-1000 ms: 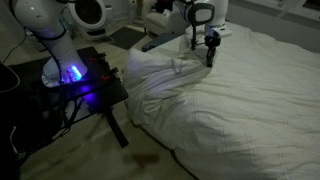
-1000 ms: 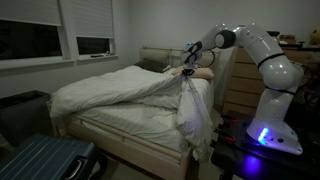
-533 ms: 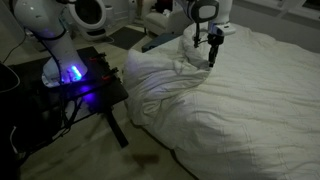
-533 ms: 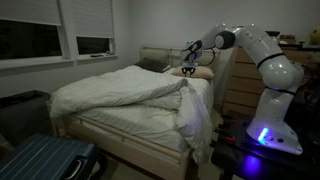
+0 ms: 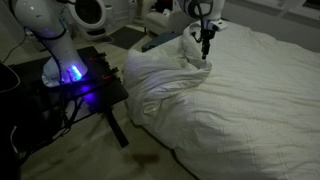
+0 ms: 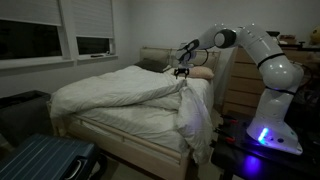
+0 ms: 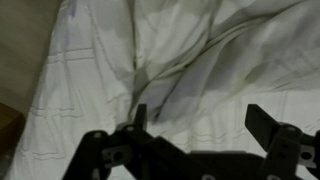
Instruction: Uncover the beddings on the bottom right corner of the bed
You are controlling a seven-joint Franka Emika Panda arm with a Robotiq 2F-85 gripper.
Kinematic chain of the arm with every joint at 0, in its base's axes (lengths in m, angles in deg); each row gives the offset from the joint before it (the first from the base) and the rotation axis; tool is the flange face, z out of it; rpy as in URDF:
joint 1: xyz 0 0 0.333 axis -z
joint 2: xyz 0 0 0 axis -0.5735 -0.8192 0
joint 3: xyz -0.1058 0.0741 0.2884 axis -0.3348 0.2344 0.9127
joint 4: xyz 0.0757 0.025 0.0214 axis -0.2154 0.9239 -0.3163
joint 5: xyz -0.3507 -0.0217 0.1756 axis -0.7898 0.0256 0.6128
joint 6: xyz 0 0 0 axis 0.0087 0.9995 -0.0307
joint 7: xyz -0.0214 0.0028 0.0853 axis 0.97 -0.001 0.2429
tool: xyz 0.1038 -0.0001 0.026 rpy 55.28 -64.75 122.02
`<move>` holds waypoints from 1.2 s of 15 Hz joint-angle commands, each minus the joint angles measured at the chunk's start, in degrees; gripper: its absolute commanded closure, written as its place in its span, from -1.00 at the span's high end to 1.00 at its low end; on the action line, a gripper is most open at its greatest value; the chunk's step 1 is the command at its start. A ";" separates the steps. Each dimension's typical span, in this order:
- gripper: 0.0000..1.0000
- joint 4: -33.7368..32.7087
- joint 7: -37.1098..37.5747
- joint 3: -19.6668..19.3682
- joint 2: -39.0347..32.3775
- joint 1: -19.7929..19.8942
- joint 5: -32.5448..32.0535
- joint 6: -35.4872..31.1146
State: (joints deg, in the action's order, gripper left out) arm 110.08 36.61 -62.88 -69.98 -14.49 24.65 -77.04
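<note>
Beddings (image 5: 165, 75) lie bunched in a puffy white heap on the corner of the bed (image 5: 262, 115), near the black table (image 5: 95, 88). The gripper (image 5: 205, 42) hangs just above the heap, its jaws spread wide and holding nothing

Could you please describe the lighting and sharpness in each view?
In an exterior view, dim, with a blue light glowing near the large white wrinkled duvet; in an exterior view, dark window panes; in the wrist view, soft and grainy, the open black gripper silhouetted.
</note>
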 commanded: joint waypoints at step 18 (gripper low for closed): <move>1.00 32.25 4.62 5.66 25.78 -20.47 -2.36 12.45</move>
State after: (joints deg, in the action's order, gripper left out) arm 135.16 34.86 -57.77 -48.29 -32.58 22.79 -62.88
